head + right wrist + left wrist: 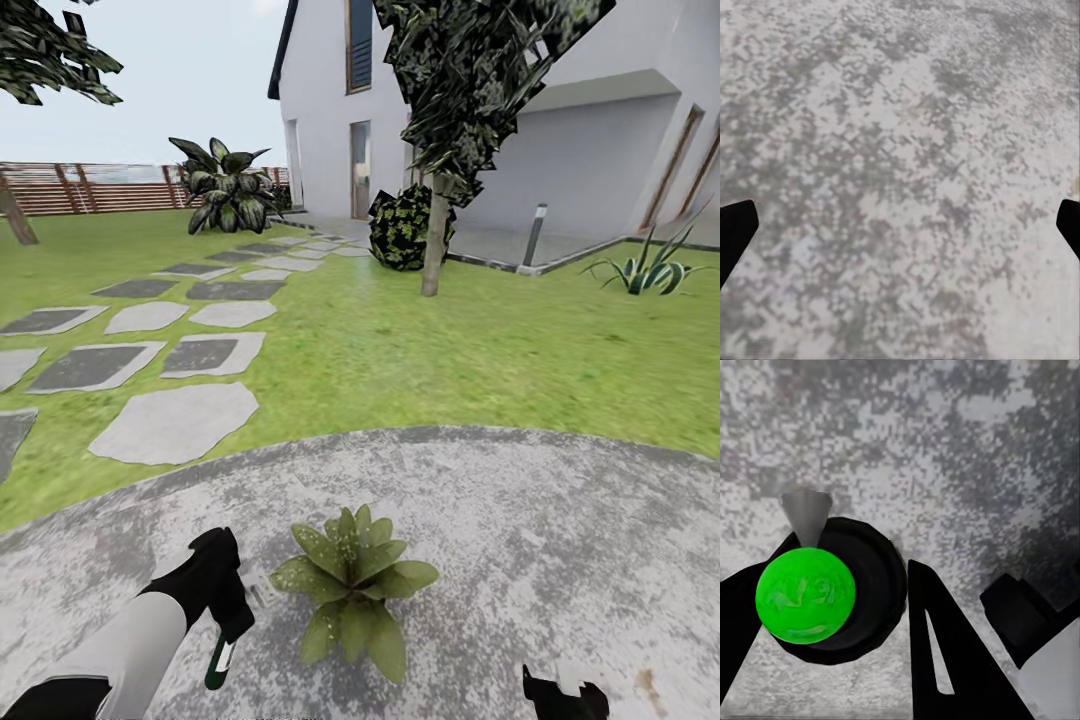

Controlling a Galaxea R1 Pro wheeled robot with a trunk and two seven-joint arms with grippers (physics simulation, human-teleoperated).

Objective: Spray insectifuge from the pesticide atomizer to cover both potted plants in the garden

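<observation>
Grey patio (520,540) is lying under you; your left gripper (225,610) is clamping the pesticide atomizer (221,662), white label unreadable, beside the potted plant (352,585); right gripper (565,697) is gaping.

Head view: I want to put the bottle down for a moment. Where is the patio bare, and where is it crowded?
Bare stone patio lies between the potted plant and the lawn, above the right gripper. It is crowded to the plant's left, where the left gripper holds the pesticide atomizer close to the leaves.
</observation>
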